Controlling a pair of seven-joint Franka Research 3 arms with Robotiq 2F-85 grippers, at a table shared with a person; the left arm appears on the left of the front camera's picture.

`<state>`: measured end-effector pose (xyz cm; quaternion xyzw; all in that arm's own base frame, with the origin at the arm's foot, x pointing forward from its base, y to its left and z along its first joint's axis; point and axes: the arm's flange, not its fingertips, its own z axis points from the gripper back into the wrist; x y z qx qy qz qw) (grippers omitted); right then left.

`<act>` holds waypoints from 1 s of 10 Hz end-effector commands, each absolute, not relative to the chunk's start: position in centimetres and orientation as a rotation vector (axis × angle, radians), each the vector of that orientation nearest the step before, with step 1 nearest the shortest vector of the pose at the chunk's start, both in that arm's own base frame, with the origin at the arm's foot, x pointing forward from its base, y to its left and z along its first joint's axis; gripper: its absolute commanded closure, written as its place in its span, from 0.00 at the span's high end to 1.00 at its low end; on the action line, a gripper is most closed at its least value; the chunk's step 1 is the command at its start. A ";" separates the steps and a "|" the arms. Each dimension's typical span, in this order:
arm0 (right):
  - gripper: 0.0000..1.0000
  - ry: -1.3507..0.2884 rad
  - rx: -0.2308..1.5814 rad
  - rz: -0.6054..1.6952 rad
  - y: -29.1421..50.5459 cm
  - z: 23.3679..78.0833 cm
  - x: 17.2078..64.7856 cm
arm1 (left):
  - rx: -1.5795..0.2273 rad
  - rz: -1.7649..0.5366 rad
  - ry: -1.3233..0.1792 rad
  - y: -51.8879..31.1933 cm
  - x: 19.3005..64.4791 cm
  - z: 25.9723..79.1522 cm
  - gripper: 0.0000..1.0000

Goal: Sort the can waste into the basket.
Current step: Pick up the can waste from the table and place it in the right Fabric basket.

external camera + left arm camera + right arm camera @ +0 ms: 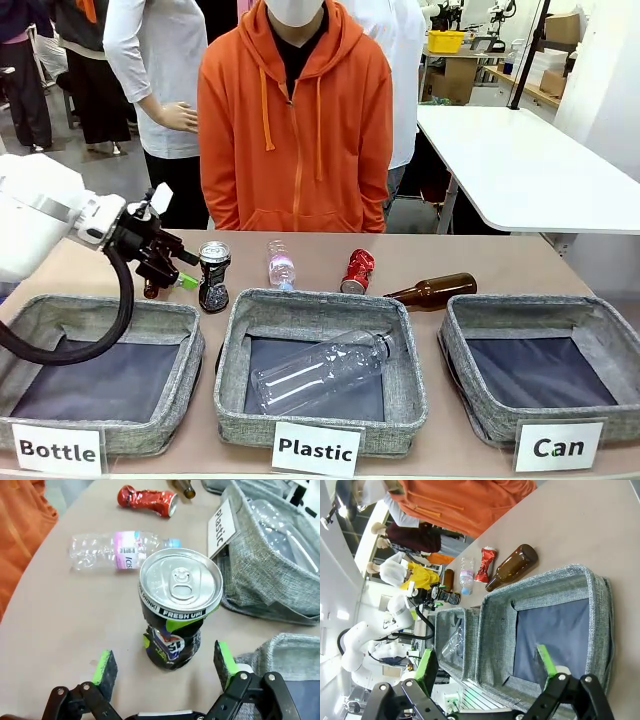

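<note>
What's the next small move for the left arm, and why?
Probably ease the left gripper a little further forward, then close. Its open fingers are still just short of the crushed black drink can with silver top, which stands upright and roughly centred ahead of them. The can's base still looks just beyond their tips, so moving in first seems safer.

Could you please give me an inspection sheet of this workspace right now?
Surface: brown table, no spills seen.
Job's things: black can upright just ahead of the fingers of the left end effector, ungripped; red can lying beside the brown bottle; Can basket empty.
Clutter: clear bottle on the table; second clear bottle in the Plastic basket; Bottle basket empty.
End effectors: left end effector open; right end effector open off to the side of the Can basket.
Cables: black hose looping from the left arm over the Bottle basket.
Surroundings: person in orange hoodie at the far side; white table behind.
</note>
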<state>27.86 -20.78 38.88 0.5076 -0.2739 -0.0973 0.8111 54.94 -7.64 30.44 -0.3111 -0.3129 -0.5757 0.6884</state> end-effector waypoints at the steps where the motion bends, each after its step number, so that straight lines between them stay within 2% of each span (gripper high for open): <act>1: 1.00 -0.623 1.094 -0.191 -20.9 38.9 28.2 | -0.675 -1.289 -0.713 -8.5 55.5 29.8 1.00; 5: 1.00 -0.623 1.094 -0.191 -20.9 38.9 28.2 | -0.694 -1.302 -0.656 -10.9 55.9 28.7 1.00; 8: 1.00 -0.623 1.094 -0.191 -20.9 38.9 28.2 | -0.754 -1.273 -0.684 -11.7 56.1 28.6 1.00; 9: 1.00 -0.623 1.094 -0.191 -20.9 38.9 28.2 | -0.771 -1.261 -0.676 -11.8 56.2 28.5 0.43; 10: 1.00 -0.623 1.094 -0.191 -20.9 38.9 28.2 | -0.787 -1.266 -0.681 -11.7 56.2 28.5 0.42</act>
